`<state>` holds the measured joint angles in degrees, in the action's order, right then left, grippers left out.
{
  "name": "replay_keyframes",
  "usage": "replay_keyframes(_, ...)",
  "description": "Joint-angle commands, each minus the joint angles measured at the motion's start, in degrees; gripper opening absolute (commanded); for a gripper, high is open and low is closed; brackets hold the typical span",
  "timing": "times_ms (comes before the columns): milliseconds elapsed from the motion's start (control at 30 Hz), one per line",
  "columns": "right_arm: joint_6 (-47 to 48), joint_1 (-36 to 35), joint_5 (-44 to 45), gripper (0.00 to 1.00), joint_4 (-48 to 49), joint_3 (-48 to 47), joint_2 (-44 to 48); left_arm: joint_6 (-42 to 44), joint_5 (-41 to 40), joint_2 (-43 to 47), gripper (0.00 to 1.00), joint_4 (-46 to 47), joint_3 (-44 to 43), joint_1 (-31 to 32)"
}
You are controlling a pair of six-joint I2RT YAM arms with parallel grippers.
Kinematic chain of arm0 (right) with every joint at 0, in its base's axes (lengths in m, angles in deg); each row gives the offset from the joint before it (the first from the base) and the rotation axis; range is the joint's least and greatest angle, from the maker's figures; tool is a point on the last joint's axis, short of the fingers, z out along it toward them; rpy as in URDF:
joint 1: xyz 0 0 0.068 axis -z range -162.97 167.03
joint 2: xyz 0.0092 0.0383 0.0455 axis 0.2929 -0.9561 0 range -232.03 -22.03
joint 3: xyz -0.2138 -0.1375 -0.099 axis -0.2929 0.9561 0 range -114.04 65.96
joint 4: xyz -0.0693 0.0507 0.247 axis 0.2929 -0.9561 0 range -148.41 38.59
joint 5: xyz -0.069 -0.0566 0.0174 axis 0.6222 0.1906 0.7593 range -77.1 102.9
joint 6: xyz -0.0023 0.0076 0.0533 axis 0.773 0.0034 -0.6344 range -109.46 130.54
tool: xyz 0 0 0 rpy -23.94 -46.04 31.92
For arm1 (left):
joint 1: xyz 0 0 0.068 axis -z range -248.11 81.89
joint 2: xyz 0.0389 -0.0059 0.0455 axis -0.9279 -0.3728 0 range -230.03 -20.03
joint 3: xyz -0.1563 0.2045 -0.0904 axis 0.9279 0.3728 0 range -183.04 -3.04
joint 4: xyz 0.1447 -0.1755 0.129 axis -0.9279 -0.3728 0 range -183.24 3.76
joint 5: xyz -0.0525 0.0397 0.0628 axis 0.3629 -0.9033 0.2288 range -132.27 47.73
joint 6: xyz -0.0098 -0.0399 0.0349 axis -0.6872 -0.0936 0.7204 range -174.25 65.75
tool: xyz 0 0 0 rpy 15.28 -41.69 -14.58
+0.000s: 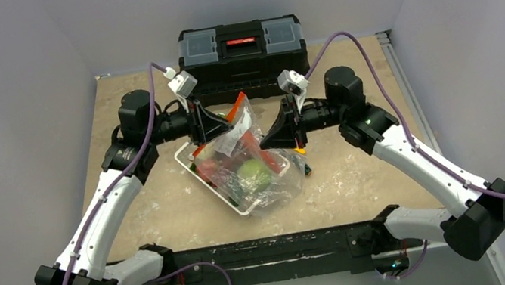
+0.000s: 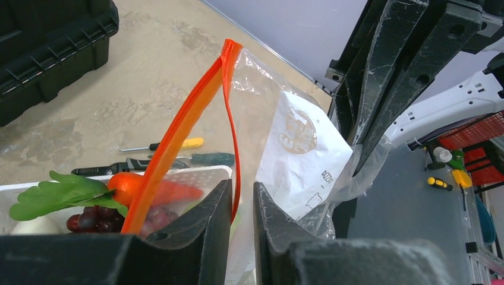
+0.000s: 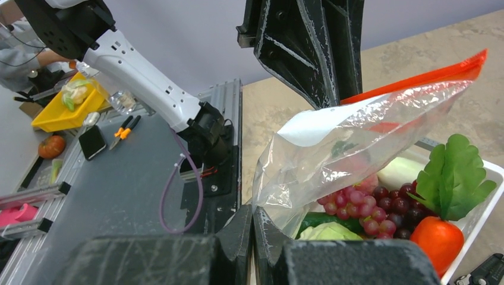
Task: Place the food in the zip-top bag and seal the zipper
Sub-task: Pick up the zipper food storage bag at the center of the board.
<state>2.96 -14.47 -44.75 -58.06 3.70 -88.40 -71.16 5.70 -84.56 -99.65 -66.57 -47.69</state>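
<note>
**From above:** The left gripper [image 1: 225,127] and right gripper [image 1: 272,133] face each other over the middle of the table [image 1: 361,171]. The bag [image 1: 259,176] hangs between them, its zipper [image 1: 236,108] uppermost beside the left fingers. The bag's lower part sags onto the white basket [image 1: 240,207], and a green cabbage [image 1: 254,174] shows through the crinkled film. Whether it sits inside the bag or only under it cannot be made out. A black toolbox [image 1: 242,46] stands at the far edge.

**Left wrist camera:** The jaws stand close together with a narrow gap between them. One thin strip of the zipper and some clear film run down into that gap. Whether the jaws pinch it cannot be told, as the contact is hidden below the fingertips. The zipper's two strips meet at the top corner and part lower down. Behind them a carrot [image 2: 128,185] and grapes [image 2: 89,219] lie in the basket, partly cut off by the near finger. Two screwdrivers [image 2: 178,144] and black shears [image 2: 119,167] lie on the table just beyond the rim. The right gripper's dark fingers rise behind the bag.

**Right wrist camera:** The right jaws are clenched, with clear film from the bag's lower corner drawn down between them. The bag slants up to the zipper at upper right, close under the left gripper's fingers. In the basket below are grapes, the carrot, a cucumber [image 3: 321,221] and the cabbage. A white piece [image 3: 401,172] is half hidden behind the carrot's leaves. The shears are cut off at the bottom corner.
</note>
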Motion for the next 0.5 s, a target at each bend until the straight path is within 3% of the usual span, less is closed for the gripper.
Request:
replay_keyframes(0, 3.3, -0.4, 1.9, 0.00, -3.3, -3.4, 0.3, 0.4, 1.5, 0.1, 0.17, 0.7, -2.3, 0.5)
replay_keyframes(67, 4.4, -0.4, 2.3, 0.00, -4.9, -3.8, 0.3, 0.7, 0.4, 0.2, 0.14, 0.3, -2.4, 0.5)
replay_keyframes(167, 6.3, -0.4, 3.9, 0.00, -7.3, -4.5, 0.2, 1.7, -4.2, 1.1, 0.00, -1.1, -2.6, 0.6)
replay_keyframes(300, 9.2, -0.4, 10.6, 0.00, -12.4, -6.3, 0.2, 2.8, -15.7, 4.1, 0.00, -2.0, -1.2, 0.6)
replay_keyframes(367, 9.5, -0.3, 18.0, 0.15, -13.6, -7.0, 0.2, 2.7, -18.9, 6.2, 0.00, -1.0, 0.0, 0.6)
replay_keyframes(467, 7.1, -0.4, 27.4, 0.25, -14.9, -7.9, -0.5, 1.4, -20.5, 8.8, 0.00, 1.8, 2.2, 0.6)
